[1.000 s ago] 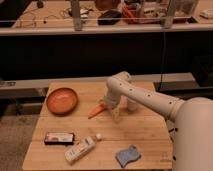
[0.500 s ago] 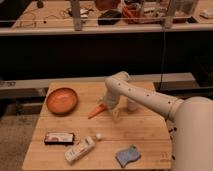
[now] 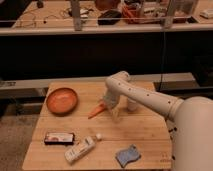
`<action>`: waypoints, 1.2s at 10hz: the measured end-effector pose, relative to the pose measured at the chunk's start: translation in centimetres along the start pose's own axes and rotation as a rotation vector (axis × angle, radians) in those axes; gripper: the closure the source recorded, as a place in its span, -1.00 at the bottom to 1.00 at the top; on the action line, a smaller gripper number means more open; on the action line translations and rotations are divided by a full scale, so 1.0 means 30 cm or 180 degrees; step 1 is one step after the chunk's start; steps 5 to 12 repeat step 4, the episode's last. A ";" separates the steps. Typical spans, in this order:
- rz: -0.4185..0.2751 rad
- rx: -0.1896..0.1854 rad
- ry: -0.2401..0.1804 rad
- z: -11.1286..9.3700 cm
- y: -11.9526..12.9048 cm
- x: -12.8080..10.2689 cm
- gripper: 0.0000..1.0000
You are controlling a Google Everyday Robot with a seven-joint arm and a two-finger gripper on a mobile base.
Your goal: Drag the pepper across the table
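The pepper is a small slender orange piece lying on the light wooden table, just right of the orange bowl, with its tip pointing down-left. My gripper comes in from the right on a white arm and sits at the pepper's upper right end, low over the tabletop. The contact point between gripper and pepper is hidden by the arm's wrist.
An orange bowl stands at the table's left. A dark flat packet, a white bottle lying on its side and a blue sponge sit along the front. A white cup stands behind the arm. A cluttered workbench runs behind.
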 end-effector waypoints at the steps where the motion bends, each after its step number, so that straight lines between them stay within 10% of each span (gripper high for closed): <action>1: -0.0003 0.0000 0.0000 0.000 -0.001 -0.001 -0.60; 12: 0.0002 -0.0005 0.0003 0.002 0.000 -0.003 -0.60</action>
